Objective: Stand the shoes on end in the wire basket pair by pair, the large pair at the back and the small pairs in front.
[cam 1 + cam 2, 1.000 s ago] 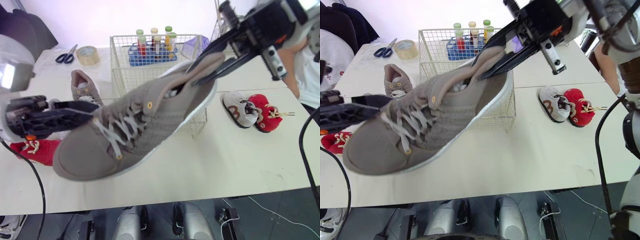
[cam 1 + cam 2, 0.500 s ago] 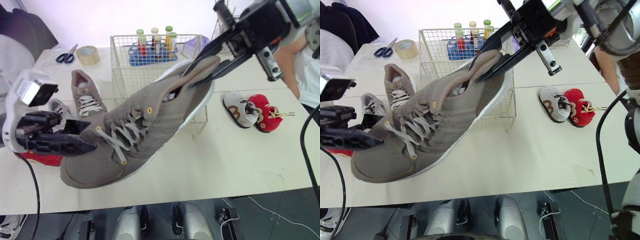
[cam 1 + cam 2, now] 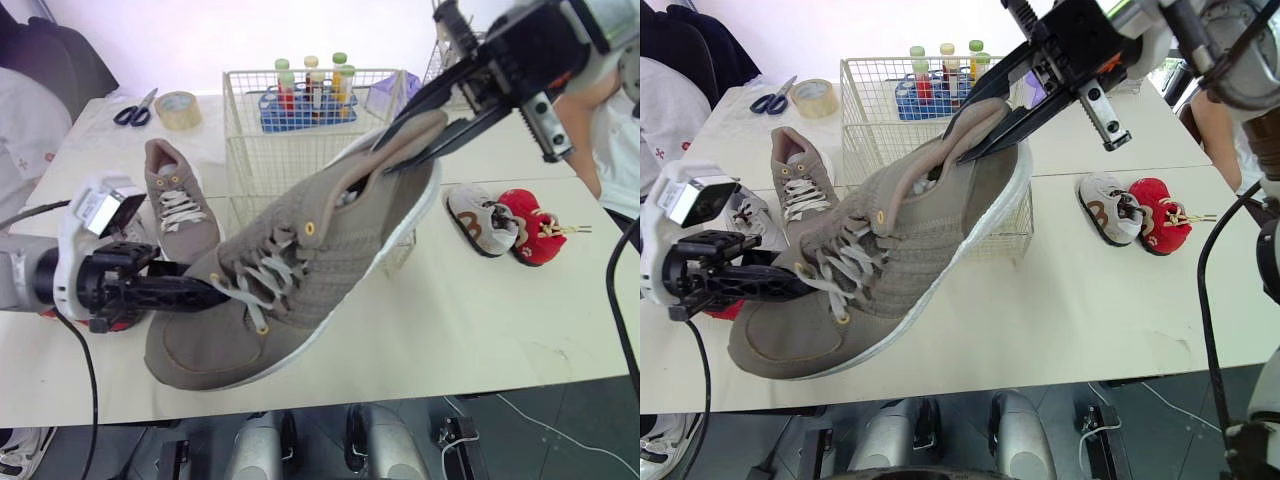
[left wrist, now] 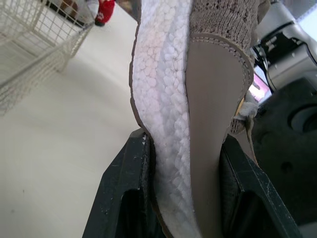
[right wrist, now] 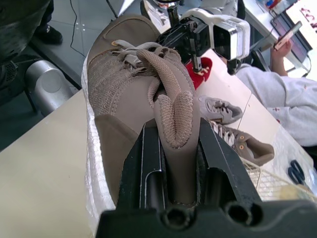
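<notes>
A large taupe shoe (image 3: 300, 270) hangs tilted over the table in front of the wire basket (image 3: 250, 150), toe down to the left. My right gripper (image 3: 385, 158) is shut on its heel collar; the right wrist view has both fingers (image 5: 143, 163) pressed against the collar. My left gripper (image 3: 222, 295) is at the toe end, and in the left wrist view its fingers (image 4: 124, 198) clamp the white sole (image 4: 168, 124) and the upper. The matching large shoe (image 3: 180, 205) lies on the table to the left. A small white shoe (image 3: 480, 222) and a small red shoe (image 3: 530, 228) lie at the right.
A small grey shoe (image 3: 748, 218) and a red shoe (image 3: 725, 310) lie by my left arm. Behind the basket stands a rack of bottles (image 3: 305, 95); a tape roll (image 3: 177, 108) and scissors (image 3: 133, 112) lie to the left of the basket. A person (image 3: 615, 140) is at the right edge.
My left gripper has swung in to the right onto the shoe's toe end and closed on it. The shoe has shifted slightly right and lower; the right gripper keeps its hold.
</notes>
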Robot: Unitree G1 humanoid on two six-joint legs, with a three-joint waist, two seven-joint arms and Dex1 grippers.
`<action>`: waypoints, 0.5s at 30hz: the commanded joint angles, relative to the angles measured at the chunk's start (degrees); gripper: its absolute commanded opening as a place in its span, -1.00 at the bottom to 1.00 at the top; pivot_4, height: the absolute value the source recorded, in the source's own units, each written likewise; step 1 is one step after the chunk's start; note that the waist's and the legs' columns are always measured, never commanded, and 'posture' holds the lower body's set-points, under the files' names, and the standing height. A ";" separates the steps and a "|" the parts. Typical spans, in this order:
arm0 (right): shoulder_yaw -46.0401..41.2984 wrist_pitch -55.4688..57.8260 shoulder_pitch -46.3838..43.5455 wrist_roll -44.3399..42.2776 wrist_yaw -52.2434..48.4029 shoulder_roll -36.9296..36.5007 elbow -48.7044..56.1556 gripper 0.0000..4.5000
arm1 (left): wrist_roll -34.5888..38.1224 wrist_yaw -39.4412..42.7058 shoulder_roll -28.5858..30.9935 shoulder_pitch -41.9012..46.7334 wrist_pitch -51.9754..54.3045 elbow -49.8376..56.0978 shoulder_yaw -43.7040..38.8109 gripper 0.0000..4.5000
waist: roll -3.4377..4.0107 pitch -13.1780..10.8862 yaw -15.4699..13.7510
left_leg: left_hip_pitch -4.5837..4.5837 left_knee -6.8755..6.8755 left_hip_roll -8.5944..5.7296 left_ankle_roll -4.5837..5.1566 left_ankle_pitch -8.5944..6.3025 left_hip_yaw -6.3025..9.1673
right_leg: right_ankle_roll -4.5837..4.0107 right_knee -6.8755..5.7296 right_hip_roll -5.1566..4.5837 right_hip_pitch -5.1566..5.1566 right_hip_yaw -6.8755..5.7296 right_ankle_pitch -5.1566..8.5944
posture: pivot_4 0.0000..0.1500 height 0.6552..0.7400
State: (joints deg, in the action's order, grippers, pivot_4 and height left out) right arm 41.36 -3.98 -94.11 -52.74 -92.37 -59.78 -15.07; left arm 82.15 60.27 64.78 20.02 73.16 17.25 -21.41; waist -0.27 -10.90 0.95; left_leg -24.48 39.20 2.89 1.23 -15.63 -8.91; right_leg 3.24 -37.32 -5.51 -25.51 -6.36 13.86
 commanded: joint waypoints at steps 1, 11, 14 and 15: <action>-8.36 1.58 0.16 3.54 -0.13 1.39 -6.88 -0.47 | 3.94 -4.53 -2.53 -0.74 -3.26 2.29 -5.56 -0.43 | 0.00 0.00 0.00 | 0.00 0.00 0.00 0.00 0.00 0.01 | 0.00 0.00 0.00 0.01 0.00 0.00 | 1.00 1.00; -39.01 38.89 21.31 -3.71 19.90 0.02 -5.97 0.85 | 7.43 -28.78 -19.09 -5.33 -18.65 12.25 -11.46 -0.43 | -0.26 0.15 -0.53 | 0.04 0.04 -0.06 0.00 0.00 0.18 | -0.01 0.11 -0.07 0.23 -0.04 -0.01 | 1.00 1.00; -50.51 51.66 35.84 -19.18 32.33 6.03 4.15 0.85 | 7.53 -34.52 -25.28 -2.47 -23.57 14.37 -7.98 -0.43 | -0.33 0.17 -0.51 | 0.13 0.10 -0.05 0.00 0.01 0.46 | -0.03 0.16 -0.07 0.56 -0.21 -0.02 | 1.00 1.00; -52.25 53.92 39.45 -22.15 35.98 8.26 7.48 0.85 | 7.09 -35.52 -26.75 -1.54 -24.76 14.59 -6.77 -0.43 | -0.31 0.16 -0.37 | 0.21 0.12 -0.07 0.00 0.01 0.47 | -0.03 0.12 -0.08 0.64 -0.21 -0.02 | 1.00 1.00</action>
State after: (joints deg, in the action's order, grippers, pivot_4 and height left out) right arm -6.65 45.59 -55.32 -67.49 -62.10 -53.12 -13.98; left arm 87.89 26.17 38.86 16.43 52.30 29.08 -28.78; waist -0.58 -10.74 0.58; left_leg -24.24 39.31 2.83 1.22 -15.60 -8.43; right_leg 3.20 -37.25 -5.57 -24.86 -6.58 13.82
